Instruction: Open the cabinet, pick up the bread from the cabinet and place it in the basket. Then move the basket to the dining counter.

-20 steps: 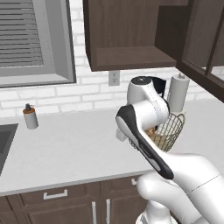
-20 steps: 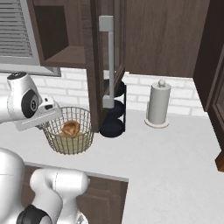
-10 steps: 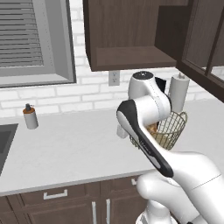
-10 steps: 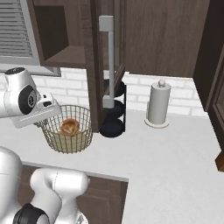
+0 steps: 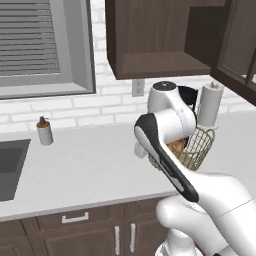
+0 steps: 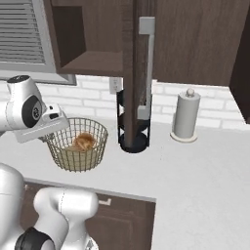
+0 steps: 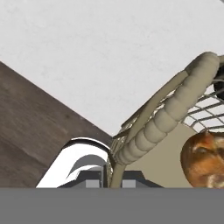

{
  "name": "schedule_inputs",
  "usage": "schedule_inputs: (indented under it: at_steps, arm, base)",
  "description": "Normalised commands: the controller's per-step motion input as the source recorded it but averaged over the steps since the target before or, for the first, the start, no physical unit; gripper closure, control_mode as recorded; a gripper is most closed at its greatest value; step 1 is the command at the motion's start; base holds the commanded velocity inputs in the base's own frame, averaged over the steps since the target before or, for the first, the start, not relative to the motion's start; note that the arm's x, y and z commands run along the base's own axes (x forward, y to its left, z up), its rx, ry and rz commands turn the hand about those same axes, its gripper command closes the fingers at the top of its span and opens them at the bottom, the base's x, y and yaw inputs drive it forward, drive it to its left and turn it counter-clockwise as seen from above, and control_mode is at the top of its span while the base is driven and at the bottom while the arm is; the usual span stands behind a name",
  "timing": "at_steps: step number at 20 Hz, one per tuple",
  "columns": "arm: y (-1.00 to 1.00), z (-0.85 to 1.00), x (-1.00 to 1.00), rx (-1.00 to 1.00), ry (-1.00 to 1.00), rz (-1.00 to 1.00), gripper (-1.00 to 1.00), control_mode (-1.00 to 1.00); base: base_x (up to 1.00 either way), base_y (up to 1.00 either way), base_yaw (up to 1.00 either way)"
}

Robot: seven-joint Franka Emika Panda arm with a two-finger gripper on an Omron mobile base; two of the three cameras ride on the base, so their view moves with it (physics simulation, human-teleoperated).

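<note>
Left base view: the cabinet (image 5: 160,35) stands open above the basket (image 5: 197,147), its shelf bare. The bread (image 5: 176,146) lies inside the basket, so we judge the opening and the loading done; carrying the basket to the dining counter is what remains. The basket is held just above the grey worktop (image 5: 80,165), just in front of the paper towel roll (image 5: 210,104).

Right base view: the basket (image 6: 80,144) is of thin tan mesh with a pale bottom, the golden-brown roll (image 6: 83,141) resting low in it. A black rack (image 6: 133,124) stands just to the basket's right.

Hand view: the gripper (image 7: 110,183) straddles the thick woven rim of the basket (image 7: 175,109), a tip on each side (we take it as pinching the rim). The bread (image 7: 204,158) lies just inside that rim.
</note>
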Motion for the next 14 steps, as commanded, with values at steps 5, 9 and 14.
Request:
schedule_inputs:
  at_steps: [5,9,14]
  arm:
    - [0.0,0.0,0.0,0.0,0.0,0.0,1.0,1.0]
    - [0.0,0.0,0.0,0.0,0.0,0.0,1.0,1.0]
    - [0.0,0.0,0.0,0.0,0.0,0.0,1.0,1.0]
  base:
    - [-0.31,0.96,0.01]
    - [-0.34,0.99,0.04]
    - [-0.39,0.95,0.49]
